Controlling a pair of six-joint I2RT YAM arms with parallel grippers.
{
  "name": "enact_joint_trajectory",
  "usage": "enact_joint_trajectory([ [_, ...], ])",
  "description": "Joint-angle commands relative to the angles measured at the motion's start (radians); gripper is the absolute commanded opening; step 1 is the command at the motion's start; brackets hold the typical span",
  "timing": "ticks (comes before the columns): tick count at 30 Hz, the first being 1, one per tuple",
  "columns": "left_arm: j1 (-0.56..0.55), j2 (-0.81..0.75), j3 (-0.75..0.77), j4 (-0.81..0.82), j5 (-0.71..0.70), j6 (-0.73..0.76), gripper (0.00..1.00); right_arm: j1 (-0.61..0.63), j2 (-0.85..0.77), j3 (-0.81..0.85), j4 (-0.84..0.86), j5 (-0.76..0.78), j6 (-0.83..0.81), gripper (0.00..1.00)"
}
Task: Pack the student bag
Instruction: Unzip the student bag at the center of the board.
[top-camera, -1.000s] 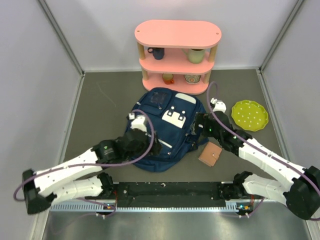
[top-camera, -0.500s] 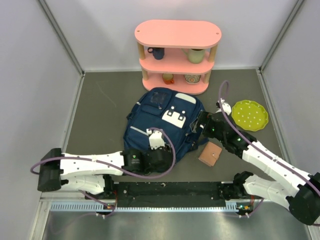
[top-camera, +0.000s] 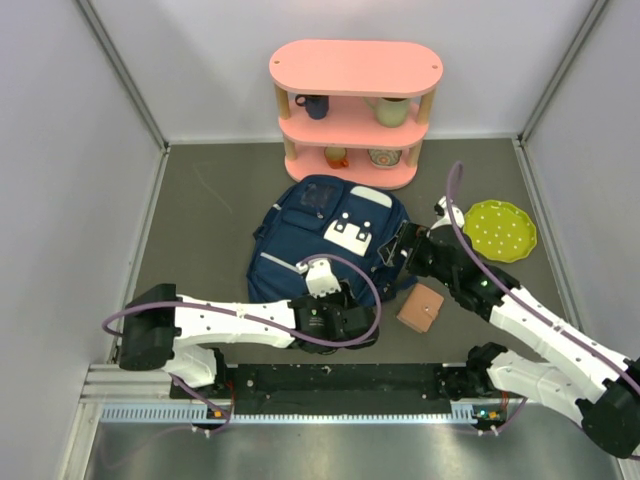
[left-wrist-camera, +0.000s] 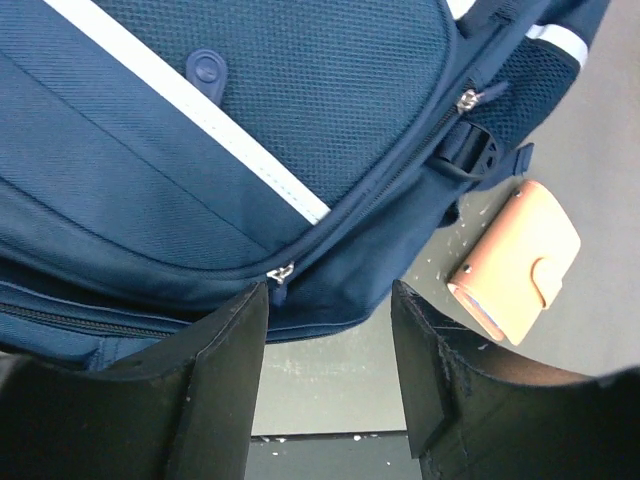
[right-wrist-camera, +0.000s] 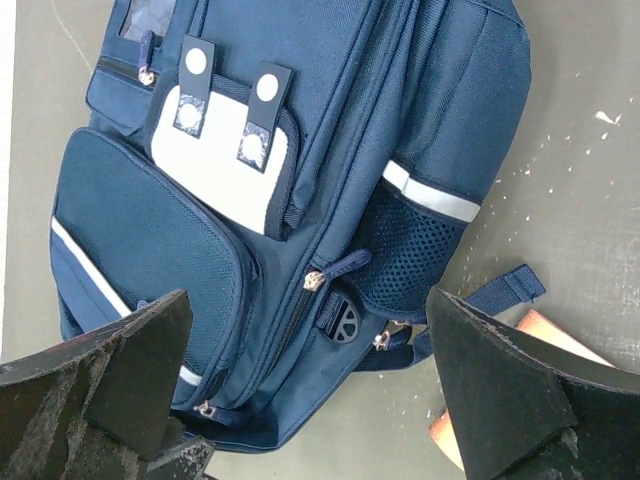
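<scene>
Right now the student bag lies flat on the grey table, front side up, with its top towards a pink shelf that holds cups and its bottom edge towards the arms. The left gripper sits low at the bag's near edge. In the left wrist view its two black fingers stand partly apart, with bare table showing between them and nothing clamped. A small metal zipper pull on the bag's lower seam lies just above the tip of the finger on the left side of that view; whether it touches that finger I cannot tell. A tan leather wallet lies on the table just beside the bag's lower right corner, close to a side buckle. The right gripper hangs over the bag's right side, near the mesh pocket, its jaws spread wide and holding nothing. A green dotted plate rests on the table to the right, well apart from the bag.
</scene>
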Motion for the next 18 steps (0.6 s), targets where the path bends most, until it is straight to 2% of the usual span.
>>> enact_joint_trajectory([
  [1, -0.002, 0.017, 0.012, -0.068, -0.072, -0.080, 0.57, -0.006, -0.020, -0.017, 0.033, -0.017, 0.001, 0.99],
  [11, -0.002, 0.054, -0.009, 0.029, -0.062, 0.011, 0.58, -0.005, 0.002, -0.033, 0.047, -0.020, -0.005, 0.99],
  [18, -0.002, 0.058, -0.025, 0.031, -0.048, -0.003, 0.56, -0.005, 0.028, -0.020, 0.056, -0.028, -0.007, 0.99],
])
